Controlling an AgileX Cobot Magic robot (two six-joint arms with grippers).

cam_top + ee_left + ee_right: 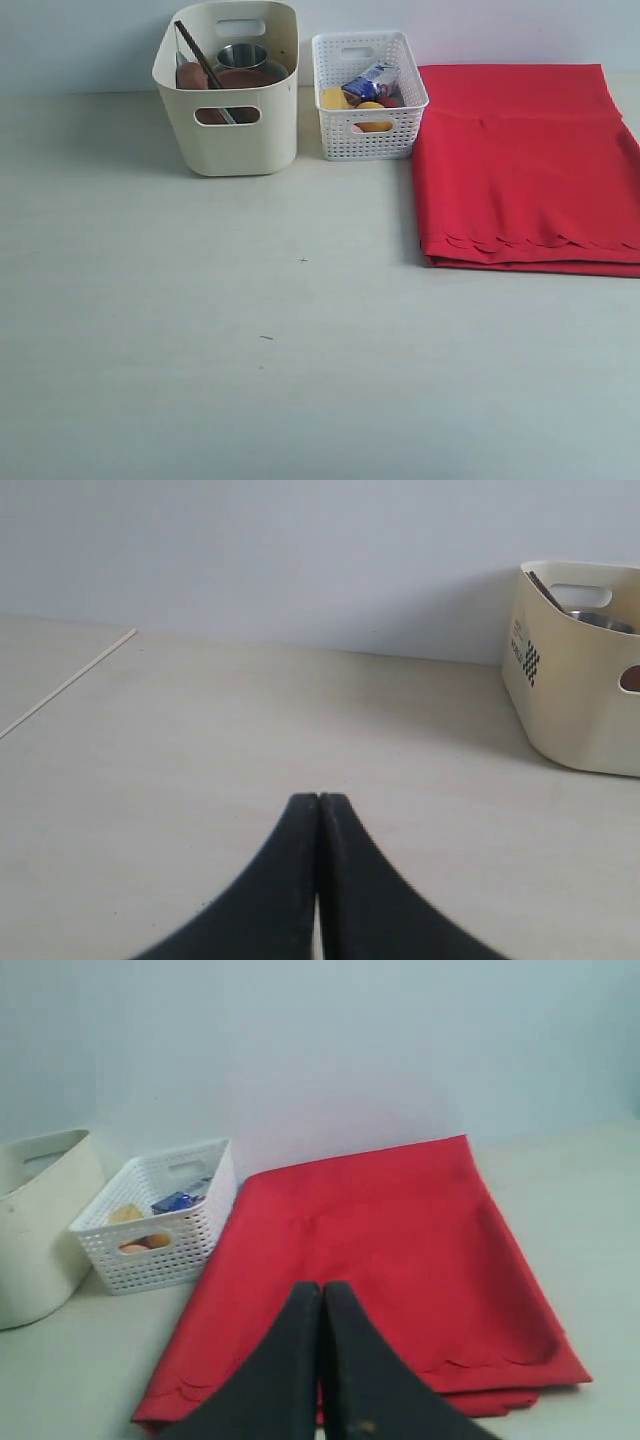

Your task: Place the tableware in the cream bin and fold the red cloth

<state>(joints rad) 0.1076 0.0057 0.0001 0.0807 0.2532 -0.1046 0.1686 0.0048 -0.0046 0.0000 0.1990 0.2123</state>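
Pale bench [200,350] against a plain light wall [500,30], two bins at the back, cloth on the right.

The cream bin [232,140] stands near the wall, dark chopsticks [197,58] inside it leaning up toward its far-left corner beside the steel cup [241,55]. A white perforated basket [370,135] sits just beside it. The red cloth [525,170] lies flat in layers, scalloped edge toward the near side; its long axis probably runs wall to front. The left end effector [318,802] and right end effector [321,1290] are both clenched on nothing.
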